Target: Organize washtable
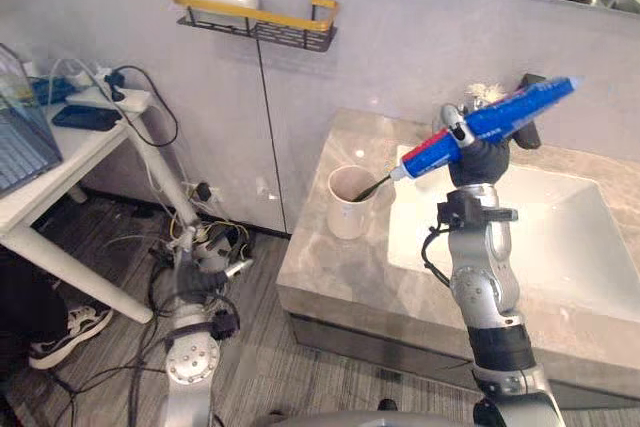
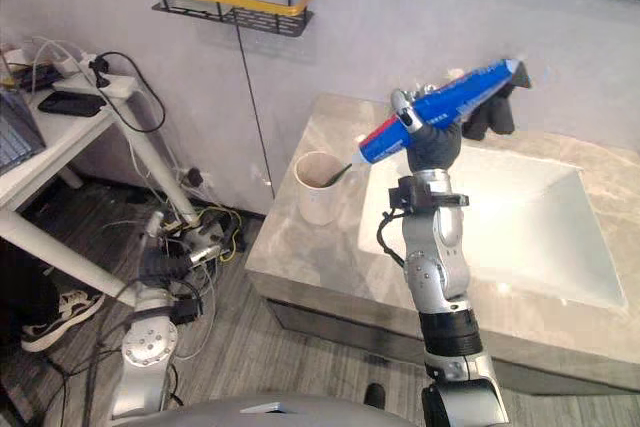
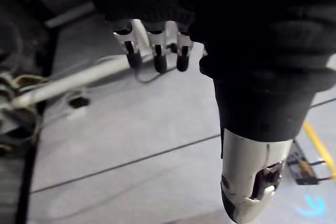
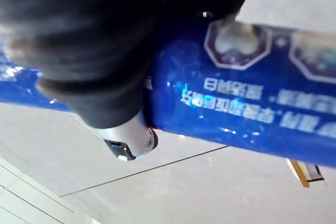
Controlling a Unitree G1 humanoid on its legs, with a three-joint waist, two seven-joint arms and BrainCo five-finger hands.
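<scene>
Above the sink, right hand grips a tilted blue toothpaste tube

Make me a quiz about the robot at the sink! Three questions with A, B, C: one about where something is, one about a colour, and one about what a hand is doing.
1. Where does the white cup stand?
A. on the counter, beside the basin
B. inside the basin
C. on a chair

2. What colour is most of the tube?
A. green
B. blue
C. yellow

3. What is the right hand doing?
A. lying flat on the counter
B. open, holding nothing
C. shut on the tube

Answers:
1 A: the cup stands on the stone top, next to the basin.
2 B: the tube's body is blue, with a red and white end.
3 C: its fingers grip the tube, which is held up above the counter.
</scene>
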